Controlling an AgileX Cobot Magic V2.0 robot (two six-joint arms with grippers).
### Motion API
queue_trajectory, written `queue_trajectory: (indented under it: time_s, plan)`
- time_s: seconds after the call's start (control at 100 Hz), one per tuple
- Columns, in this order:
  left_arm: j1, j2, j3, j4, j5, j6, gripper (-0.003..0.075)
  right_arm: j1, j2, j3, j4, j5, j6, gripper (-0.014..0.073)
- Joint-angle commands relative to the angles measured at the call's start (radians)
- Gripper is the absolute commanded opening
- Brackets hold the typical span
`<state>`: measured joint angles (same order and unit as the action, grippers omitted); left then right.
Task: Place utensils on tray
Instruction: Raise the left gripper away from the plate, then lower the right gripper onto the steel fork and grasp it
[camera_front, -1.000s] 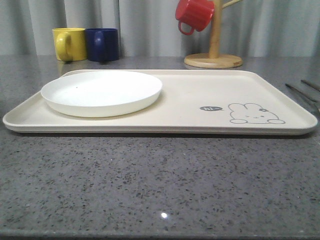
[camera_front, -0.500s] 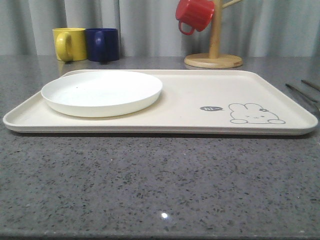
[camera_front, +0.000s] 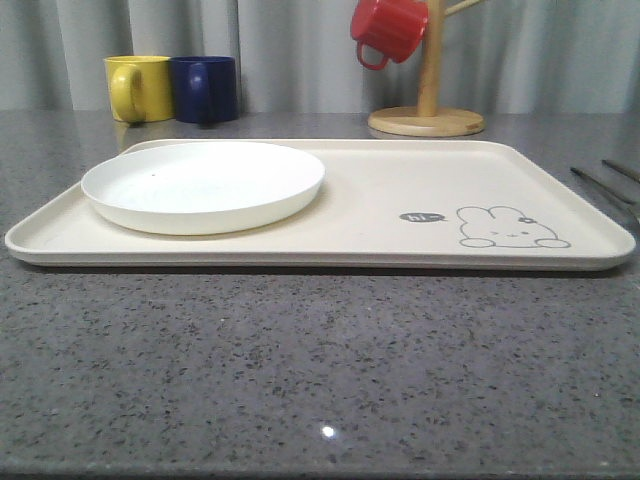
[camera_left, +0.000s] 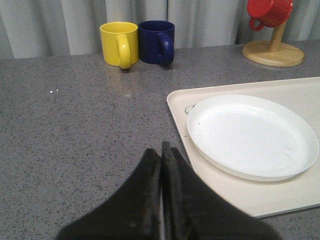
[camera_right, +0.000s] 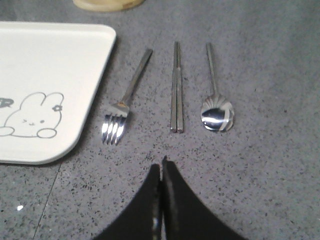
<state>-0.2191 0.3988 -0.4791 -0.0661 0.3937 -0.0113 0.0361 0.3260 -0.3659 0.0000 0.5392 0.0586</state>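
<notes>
The cream tray (camera_front: 400, 190) with its grey rabbit drawing lies across the counter, also as the tray (camera_right: 45, 60) and the tray (camera_left: 280, 197). On the grey counter right of it lie three utensils side by side: a fork (camera_right: 125, 100), a pair of chopsticks (camera_right: 176, 87) and a spoon (camera_right: 215, 95). Their handle ends, the utensils (camera_front: 605, 185), show at the right edge of the front view. My right gripper (camera_right: 161, 165) is shut and empty, just short of the chopsticks' near ends. Beside the tray's left edge my left gripper (camera_left: 161, 150) is shut, holding nothing.
A round white plate (camera_front: 205, 185) sits on the tray's left half. Behind stand a yellow mug (camera_front: 140, 88), a dark blue mug (camera_front: 205, 88) and a wooden mug tree (camera_front: 428, 100) with a red mug (camera_front: 388, 28). Grey curtains close the back.
</notes>
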Motion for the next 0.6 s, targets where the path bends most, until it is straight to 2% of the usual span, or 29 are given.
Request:
queue_trajectory:
  time_s: [0.0, 0.04, 0.11, 0.2, 0.27, 0.59]
  plan:
    - [-0.007, 0.010, -0.026, -0.003, -0.074, -0.007, -0.0019, -0.008, 0.134, -0.116, 0.000, 0.017, 0.000, -0.0048]
    - [-0.007, 0.010, -0.026, -0.003, -0.074, -0.007, -0.0019, -0.008, 0.192, -0.154, 0.000, 0.040, 0.000, -0.0017]
    - [-0.007, 0.010, -0.026, -0.003, -0.074, -0.007, -0.0019, -0.008, 0.290, -0.218, 0.000, 0.066, 0.000, 0.0099]
    - [-0.007, 0.010, -0.026, -0.003, -0.074, -0.007, -0.0019, -0.008, 0.401, -0.309, 0.000, 0.110, 0.000, 0.0333]
    - [-0.007, 0.010, -0.026, -0.003, -0.074, -0.007, -0.0019, -0.007, 0.483, -0.380, 0.000, 0.147, 0.000, 0.0445]
    - [-0.007, 0.010, -0.026, -0.003, -0.074, -0.007, -0.0019, -0.007, 0.847, -0.713, 0.087, 0.412, 0.000, 0.0445]
